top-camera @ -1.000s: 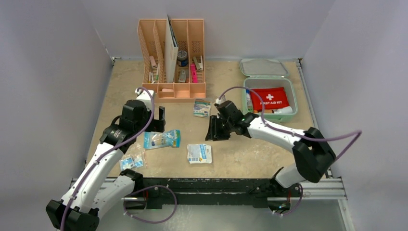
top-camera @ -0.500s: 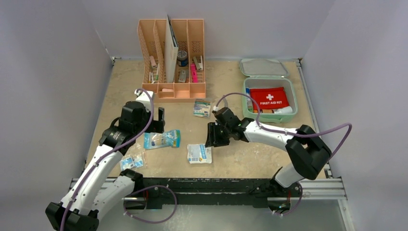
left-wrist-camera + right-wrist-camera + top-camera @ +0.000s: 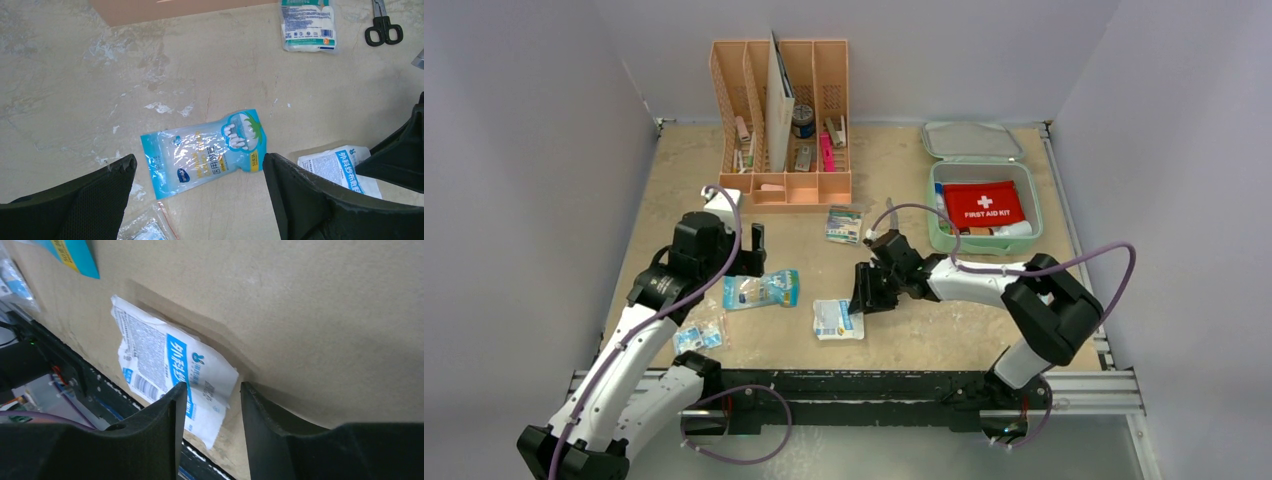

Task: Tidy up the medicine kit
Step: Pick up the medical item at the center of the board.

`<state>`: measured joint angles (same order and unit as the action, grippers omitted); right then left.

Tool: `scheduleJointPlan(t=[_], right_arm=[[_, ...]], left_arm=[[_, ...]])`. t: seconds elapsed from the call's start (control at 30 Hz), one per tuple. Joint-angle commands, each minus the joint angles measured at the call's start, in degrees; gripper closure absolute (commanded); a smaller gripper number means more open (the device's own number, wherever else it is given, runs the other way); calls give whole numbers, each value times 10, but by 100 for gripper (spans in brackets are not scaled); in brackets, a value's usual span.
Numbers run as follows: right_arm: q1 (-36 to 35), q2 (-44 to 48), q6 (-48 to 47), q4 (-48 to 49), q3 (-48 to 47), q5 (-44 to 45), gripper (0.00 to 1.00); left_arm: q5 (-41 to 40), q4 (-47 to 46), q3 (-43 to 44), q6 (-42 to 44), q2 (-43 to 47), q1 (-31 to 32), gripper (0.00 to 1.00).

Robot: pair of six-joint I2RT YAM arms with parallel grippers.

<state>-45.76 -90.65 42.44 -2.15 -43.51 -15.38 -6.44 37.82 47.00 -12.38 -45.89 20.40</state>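
Note:
The mint-green medicine kit (image 3: 938, 190) lies open at the back right, holding a red first aid pouch (image 3: 983, 203) and small tubes. A white and blue gauze packet (image 3: 837, 319) lies near the front middle; it also shows in the right wrist view (image 3: 170, 370). My right gripper (image 3: 860, 297) is open and low, its jaws around the packet's right edge (image 3: 207, 390). A clear blue swab bag (image 3: 761, 289) lies left of it, seen in the left wrist view (image 3: 205, 152). My left gripper (image 3: 754, 250) is open and empty above that bag (image 3: 200, 162).
A peach slotted desk organizer (image 3: 832, 186) with pens and a booklet stands at the back. A green-white packet (image 3: 844, 225) lies in front of it. A small clear zip bag (image 3: 697, 336) lies front left. Scissors (image 3: 382, 27) lie near the green-white packet. The table's front edge is close to the gauze packet.
My right gripper has moved down and towards the front, from mid-table onto the gauze packet's right edge. My left arm has hardly moved.

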Motion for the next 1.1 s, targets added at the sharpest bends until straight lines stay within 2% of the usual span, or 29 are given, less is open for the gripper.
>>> scheduleJointPlan(t=[0.0,0.17,0.33,0.43,0.7,0.87,1.07], right_arm=[[-3,-21,7,54,2,-31,58],[-3,-29,4,62,-2,-37,73],[-3,-18,-10,53,-11,-33,100],[-3,0,-27,25,-30,-21,100],[-3,59,-87,-121,-107,0,100],[-3,85,-115,-207,-161,2,100],[-3,110,-144,-273,-219,46,100]], left_arm=[[-9,-16,-4,8,10,3,4],[-9,-17,-4,8,9,3,4],[-6,-17,-1,7,0,3,5],[-1,-14,1,6,-1,3,5],[38,-5,35,-7,-3,3,6],[94,-8,56,-26,-9,3,6],[157,-36,59,-43,-13,3,6]])
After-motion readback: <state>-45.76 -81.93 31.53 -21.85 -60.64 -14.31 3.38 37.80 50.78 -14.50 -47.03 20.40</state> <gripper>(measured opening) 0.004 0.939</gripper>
